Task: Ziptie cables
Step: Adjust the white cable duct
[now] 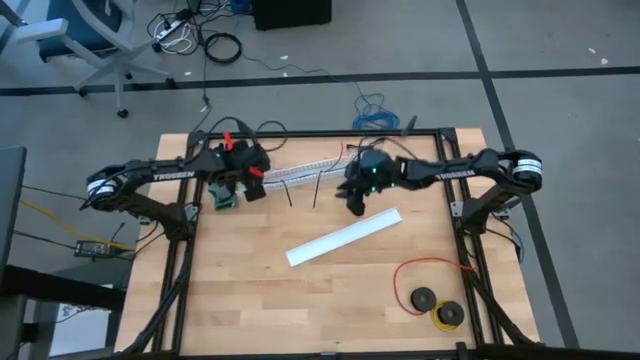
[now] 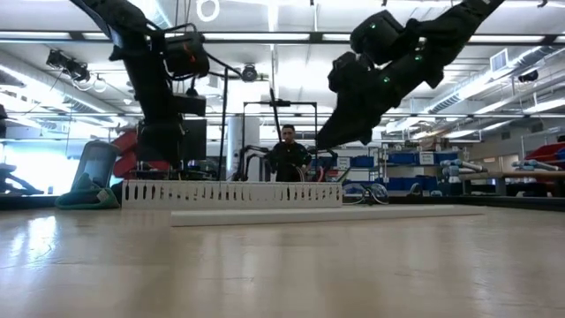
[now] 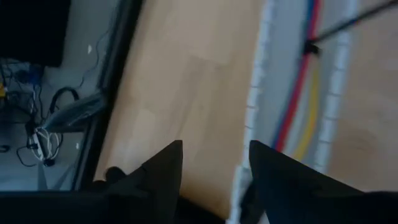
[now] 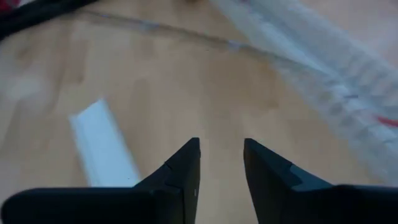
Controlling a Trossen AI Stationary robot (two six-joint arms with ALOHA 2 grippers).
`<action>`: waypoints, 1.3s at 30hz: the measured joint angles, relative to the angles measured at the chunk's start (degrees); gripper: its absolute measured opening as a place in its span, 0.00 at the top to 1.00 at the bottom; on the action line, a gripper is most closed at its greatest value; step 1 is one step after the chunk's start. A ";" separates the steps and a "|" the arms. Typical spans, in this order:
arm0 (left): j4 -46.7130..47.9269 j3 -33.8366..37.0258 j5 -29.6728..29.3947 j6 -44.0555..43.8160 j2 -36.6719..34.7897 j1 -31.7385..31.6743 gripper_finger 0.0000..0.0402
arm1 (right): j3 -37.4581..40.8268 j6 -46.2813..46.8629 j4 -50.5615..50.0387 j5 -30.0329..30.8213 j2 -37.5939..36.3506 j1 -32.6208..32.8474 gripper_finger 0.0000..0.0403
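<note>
Nearest the table's front edge: red wire loop w/ two black spools, right side, well apart from both arms. Next back, a loose white channel strip lies diagonal mid-table on the wooden table.

Right gripper hovers above the table betw. that strip and the slotted channel; fingers apart w/ a narrow gap, nothing in them. In the low view it hangs well off the surface.

Left gripper sits at the left end of the slotted channel; fingers moderately apart, one just beside the channel's wall, no grip visible.

Cables (red, blue, yellow visible) lie inside the slotted channel, w/ a dark zip tie across them.

Far behind the table: a person in the room.
</note>
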State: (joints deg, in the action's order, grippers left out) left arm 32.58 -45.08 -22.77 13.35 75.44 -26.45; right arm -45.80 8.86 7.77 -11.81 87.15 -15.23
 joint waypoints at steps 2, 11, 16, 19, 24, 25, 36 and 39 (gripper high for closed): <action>-0.29 -0.01 0.30 0.60 -0.06 -1.92 0.56 | 0.37 0.14 2.55 0.21 0.75 2.28 0.76; -3.37 0.02 4.08 1.41 0.41 -8.43 0.97 | 0.21 3.70 7.26 5.15 3.69 6.49 0.93; -3.23 0.00 5.07 1.06 2.63 -10.88 0.98 | 0.47 5.96 3.02 5.28 4.29 7.16 0.98; -1.17 0.00 5.92 0.03 5.02 -11.37 0.98 | 1.12 5.68 1.40 5.46 4.22 8.95 1.00; -0.11 0.00 5.36 -1.97 9.30 -11.60 0.98 | 2.78 5.96 0.73 6.10 3.58 11.69 1.00; -0.15 -0.02 5.23 -2.13 10.04 -11.60 0.98 | 2.92 6.03 0.42 6.06 3.58 12.09 1.00; 12.68 -0.02 21.59 -16.85 11.72 -8.09 0.99 | 3.00 7.17 -10.43 6.76 2.07 15.03 1.00; 14.01 -0.01 25.05 -21.44 11.72 -3.61 0.99 | 3.01 7.52 -16.85 11.93 -0.21 15.28 1.00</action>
State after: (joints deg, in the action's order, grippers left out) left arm 46.59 -45.09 2.28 -8.09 87.15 -30.06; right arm -42.78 16.38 -9.08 0.12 86.95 0.05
